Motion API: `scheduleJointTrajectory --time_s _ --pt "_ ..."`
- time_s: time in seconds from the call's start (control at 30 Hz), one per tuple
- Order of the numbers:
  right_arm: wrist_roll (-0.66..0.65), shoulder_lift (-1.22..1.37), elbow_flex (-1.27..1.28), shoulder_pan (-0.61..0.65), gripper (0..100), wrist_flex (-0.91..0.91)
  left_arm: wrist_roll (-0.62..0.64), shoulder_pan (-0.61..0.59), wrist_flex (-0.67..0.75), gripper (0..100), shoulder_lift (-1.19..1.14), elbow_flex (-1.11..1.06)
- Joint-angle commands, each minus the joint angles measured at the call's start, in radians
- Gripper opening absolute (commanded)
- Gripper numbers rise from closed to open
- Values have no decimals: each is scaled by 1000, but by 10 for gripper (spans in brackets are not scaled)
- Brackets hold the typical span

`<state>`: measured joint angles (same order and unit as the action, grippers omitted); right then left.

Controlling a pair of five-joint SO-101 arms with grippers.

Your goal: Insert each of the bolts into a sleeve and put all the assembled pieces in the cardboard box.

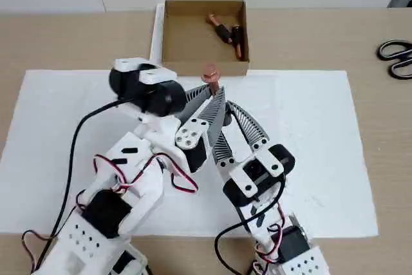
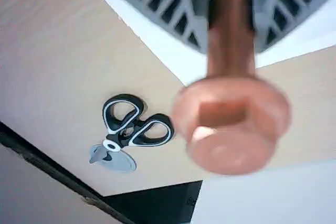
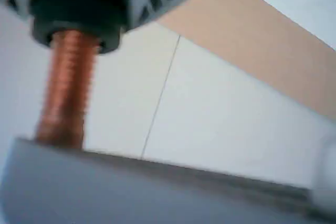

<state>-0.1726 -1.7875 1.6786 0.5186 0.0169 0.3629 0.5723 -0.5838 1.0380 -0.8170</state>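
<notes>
The left gripper (image 1: 211,92) is clamped on the copper bolt's shank. The copper bolt (image 2: 231,114) passes through the black sleeve, and its head stands out beyond the fingertips, near the front wall of the cardboard box (image 1: 187,66). The right gripper (image 1: 224,101) is just beside, at the threaded end; one cannot tell if it is closed.

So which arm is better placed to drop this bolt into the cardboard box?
Probably left. The left gripper appears closed on the bolt, right at the front wall of the cardboard box. The right gripper sits just behind, farther from it.
</notes>
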Motion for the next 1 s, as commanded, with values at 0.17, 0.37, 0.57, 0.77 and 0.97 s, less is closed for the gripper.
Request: scheduleJointTrajectory --time_s 0.17,0.37,0.57,0.77,0.97 --pt "-54 -10 5 -2 6 -22 -66 -2 -78 8 15 5" --pt "-97 -13 5 -2 5 -22 -74 -2 -130 107 15 10" --pt "-97 -12 5 -2 5 -22 -74 -3 -178 211 15 10" --pt "-91 -10 5 -2 5 -19 -130 -20 -176 210 18 62" --pt "-86 -10 5 -31 5 104 -204 -183 -176 209 72 174"
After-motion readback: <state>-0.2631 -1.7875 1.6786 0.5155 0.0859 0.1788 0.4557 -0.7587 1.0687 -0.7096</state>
